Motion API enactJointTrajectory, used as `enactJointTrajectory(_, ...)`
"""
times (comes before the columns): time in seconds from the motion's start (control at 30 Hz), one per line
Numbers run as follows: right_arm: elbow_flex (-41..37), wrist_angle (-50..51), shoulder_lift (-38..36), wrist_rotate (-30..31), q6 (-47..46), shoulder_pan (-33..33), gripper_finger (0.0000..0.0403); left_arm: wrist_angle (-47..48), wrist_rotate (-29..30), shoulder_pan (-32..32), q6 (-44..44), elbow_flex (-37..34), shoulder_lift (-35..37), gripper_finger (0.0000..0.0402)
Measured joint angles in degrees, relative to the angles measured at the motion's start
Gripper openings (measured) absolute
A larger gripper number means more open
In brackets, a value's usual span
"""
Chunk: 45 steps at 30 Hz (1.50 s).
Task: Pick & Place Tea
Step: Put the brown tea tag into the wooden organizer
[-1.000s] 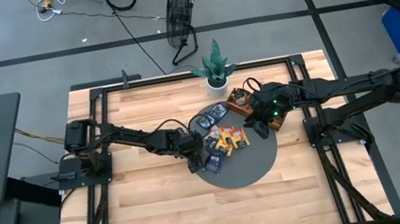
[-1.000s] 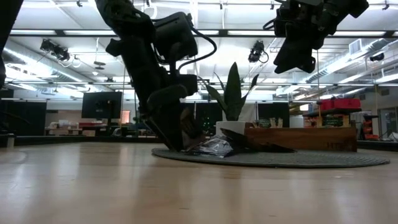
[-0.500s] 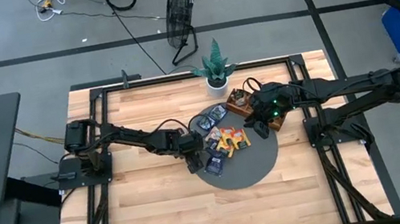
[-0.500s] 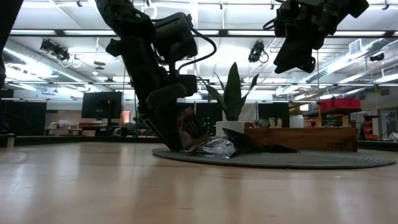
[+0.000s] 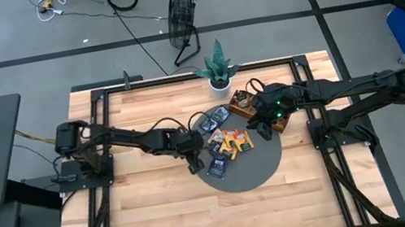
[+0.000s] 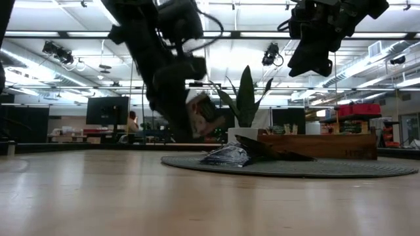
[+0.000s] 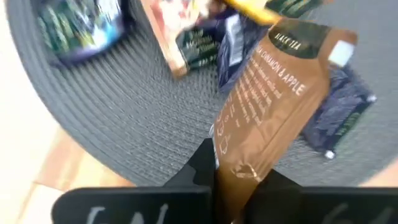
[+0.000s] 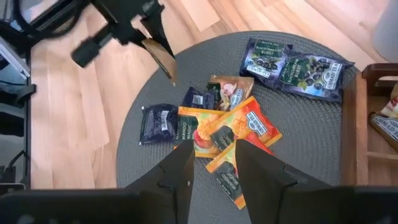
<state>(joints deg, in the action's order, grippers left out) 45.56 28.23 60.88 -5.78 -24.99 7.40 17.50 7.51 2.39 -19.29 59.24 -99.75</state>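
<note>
Several tea sachets, dark blue, orange and red [image 8: 227,127], lie flat on a round dark grey mat [image 5: 250,173]. My left gripper [image 5: 193,163] hangs above the mat's left part, shut on a brown tea sachet [image 7: 273,106], which also shows in the low view [image 6: 202,115]. My right gripper [image 8: 213,180] hovers open above the mat's far right side [image 5: 260,130], with nothing between its fingers. My left gripper pinches the brown sachet's short end [image 7: 232,179] between its two fingers. The fingers slant down from the table's left side. The sachet is lifted clear of the mat and sticks out tilted beyond the fingertips [image 6: 197,111].
A brown wooden compartment tray [image 5: 244,103] stands at the mat's far edge, with a potted plant [image 5: 217,68] behind it. Bare wooden tabletop [image 5: 153,212] lies to the left of the mat and nearer than it.
My left gripper has shut on the brown sachet and gone up. The sachet, which lay on the mat's left part, now hangs clear above it. The right arm has kept still.
</note>
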Motion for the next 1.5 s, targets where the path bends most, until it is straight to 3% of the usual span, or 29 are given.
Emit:
enactJointTrajectory(0.2,1.5,-3.8,0.0,-7.8,-1.7,0.0,0.0126,-0.4,0.0,-1.2,0.3,0.0,6.5,0.0015)
enactJointTrajectory(0.37,4.9,-5.8,0.0,-9.3,-1.5,0.0,0.0126,-2.4,-0.3,-2.8,-1.0,0.0,10.9,0.0018)
enactJointTrajectory(0.77,16.1,-2.8,5.8,-8.4,1.5,-0.2,0.0126,-11.4,-3.3,-4.8,-0.9,0.1,12.6,0.0017)
enactJointTrajectory(0.93,17.4,-2.6,4.8,-4.9,1.5,-0.2,0.0126,-19.0,-3.2,-4.8,1.2,0.1,13.8,0.0014)
enactJointTrajectory(1.13,17.5,-10.1,4.1,-1.1,1.8,-0.1,0.0126,-28.8,-3.0,-6.3,6.2,0.0,16.0,0.0016)
enactJointTrajectory(1.3,17.5,-14.4,5.6,-1.1,2.3,-0.5,0.0126,-39.0,-6.7,-7.8,8.5,0.1,16.9,0.0014)
enactJointTrajectory(1.5,17.5,-19.0,5.7,0.2,5.8,-1.4,0.0126,-41.7,-10.5,-8.8,7.6,0.1,17.1,0.0017)
